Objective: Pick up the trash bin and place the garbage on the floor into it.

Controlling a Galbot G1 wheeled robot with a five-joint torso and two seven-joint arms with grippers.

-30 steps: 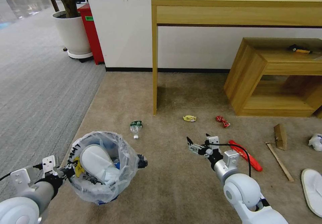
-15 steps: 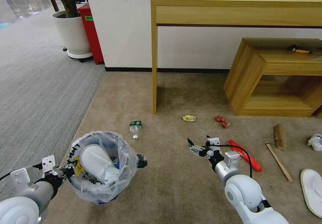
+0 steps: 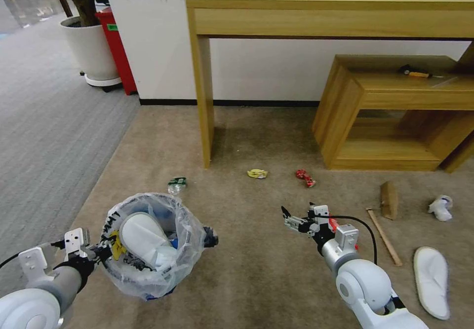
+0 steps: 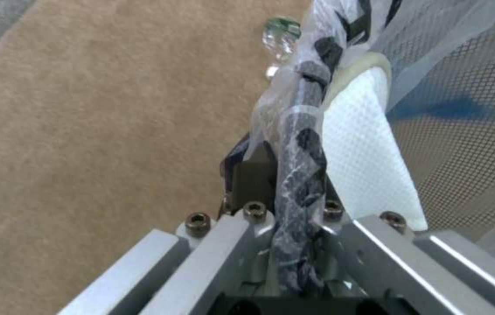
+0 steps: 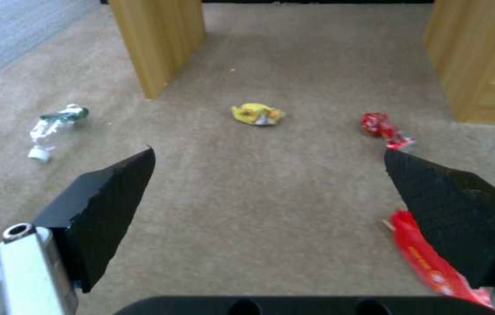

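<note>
My left gripper is shut on the rim of the trash bin, held just above the floor; the left wrist view shows the bagged rim pinched between its jaws. A white slipper sticks out of the bin. My right gripper hangs open over the carpet with nothing in it. Garbage lies ahead: a clear bottle, a yellow wrapper, a red wrapper, a long red wrapper, cardboard, a wooden stick, a white packet and another slipper.
A tall wooden table stands against the wall, its leg near the bottle. A low wooden shelf unit sits at the right. A white plant pot and a red box stand at the far left by grey ribbed carpet.
The whole picture has slid left, so the camera has moved to the right. Both arms keep their pose before me, with the bin still held.
</note>
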